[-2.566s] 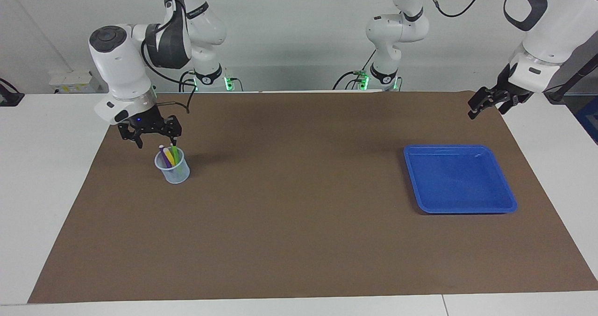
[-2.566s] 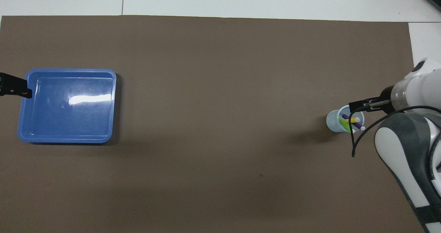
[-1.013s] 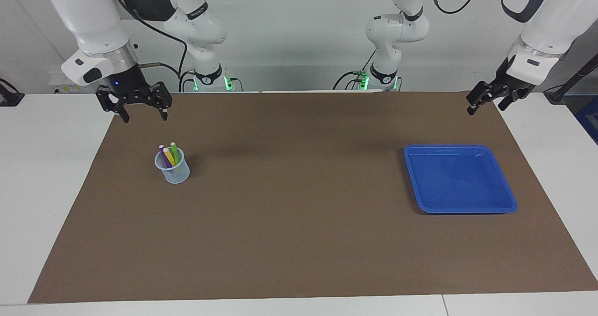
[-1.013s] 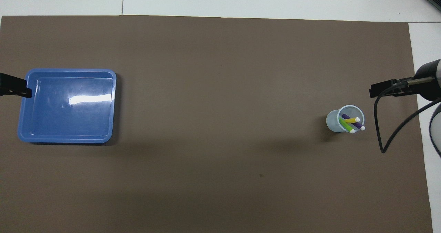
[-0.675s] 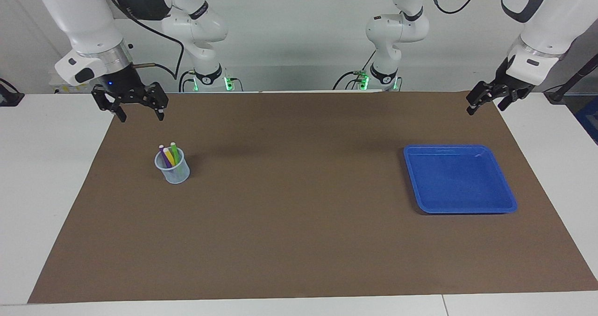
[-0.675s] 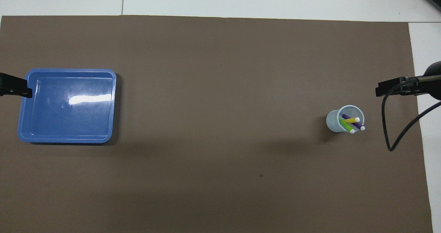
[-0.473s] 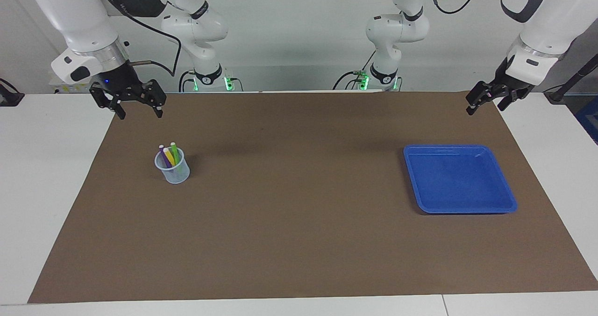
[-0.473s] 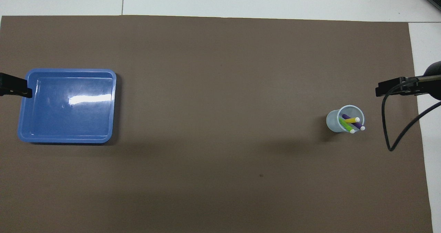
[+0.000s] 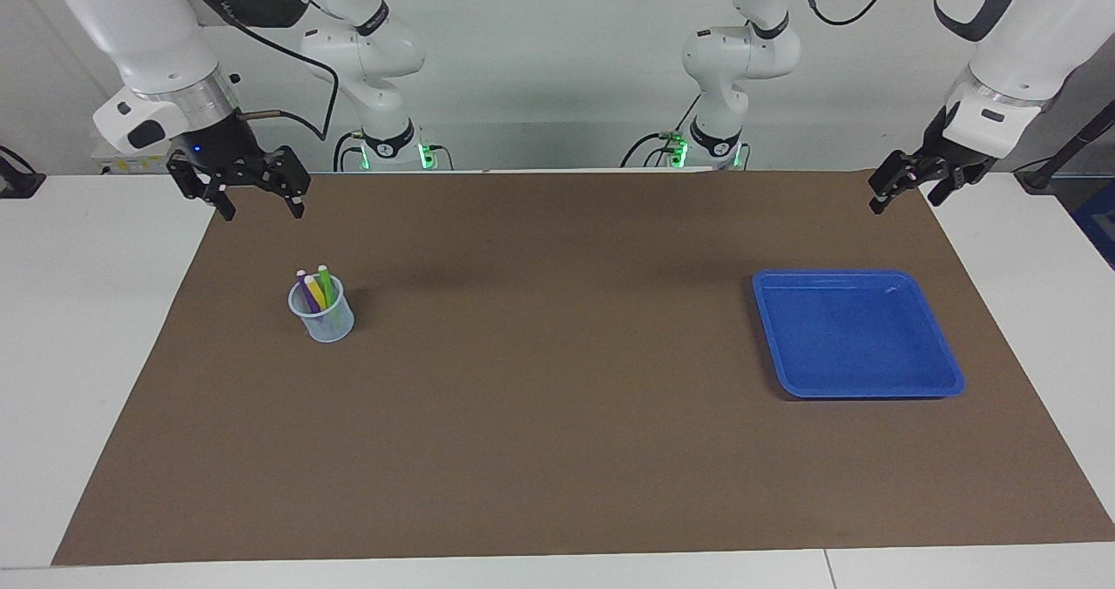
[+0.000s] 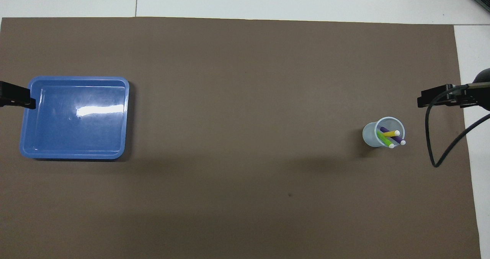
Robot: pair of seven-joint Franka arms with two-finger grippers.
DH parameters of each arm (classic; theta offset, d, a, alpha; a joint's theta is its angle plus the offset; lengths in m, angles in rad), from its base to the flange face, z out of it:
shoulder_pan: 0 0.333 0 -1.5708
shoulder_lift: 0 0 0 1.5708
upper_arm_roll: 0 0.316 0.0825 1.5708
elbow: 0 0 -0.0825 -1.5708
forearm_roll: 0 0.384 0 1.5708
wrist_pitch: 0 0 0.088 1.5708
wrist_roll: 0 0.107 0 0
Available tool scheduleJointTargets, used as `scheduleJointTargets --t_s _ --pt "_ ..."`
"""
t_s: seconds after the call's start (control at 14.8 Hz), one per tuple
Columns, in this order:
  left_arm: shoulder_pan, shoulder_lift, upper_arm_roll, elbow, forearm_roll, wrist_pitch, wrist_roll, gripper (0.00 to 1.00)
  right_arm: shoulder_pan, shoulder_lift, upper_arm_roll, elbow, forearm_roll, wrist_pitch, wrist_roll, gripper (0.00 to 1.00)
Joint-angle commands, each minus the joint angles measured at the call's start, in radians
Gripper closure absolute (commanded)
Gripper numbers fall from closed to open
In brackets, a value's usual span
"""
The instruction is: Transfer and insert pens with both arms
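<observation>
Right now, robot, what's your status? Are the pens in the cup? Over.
Right gripper open, empty, raised near cup. Left gripper open, empty, waiting near blue tray. Purple, yellow, green pens all in cup. Nothing in the way.

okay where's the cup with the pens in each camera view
Facing view: the clear cup stands toward the picture's left, below the right gripper.
Overhead view: the clear cup stands near the right edge.
Shared landmark: the blue tray, at the mat's other end, toward the left arm.
</observation>
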Motion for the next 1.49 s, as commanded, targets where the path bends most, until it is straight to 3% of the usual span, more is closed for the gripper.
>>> scheduleJointTargets --t_s 0.0,1.42 --pt "-0.013 -0.016 0.008 -0.004 0.004 -0.004 0.0 0.0 0.012 0.012 -0.005 0.031 0.014 -0.027 0.02 0.0" --pt "-0.012 -0.017 0.01 -0.004 0.004 -0.002 0.002 0.0 -0.01 0.01 -0.017 0.065 -0.008 -0.106 0.031 0.0"
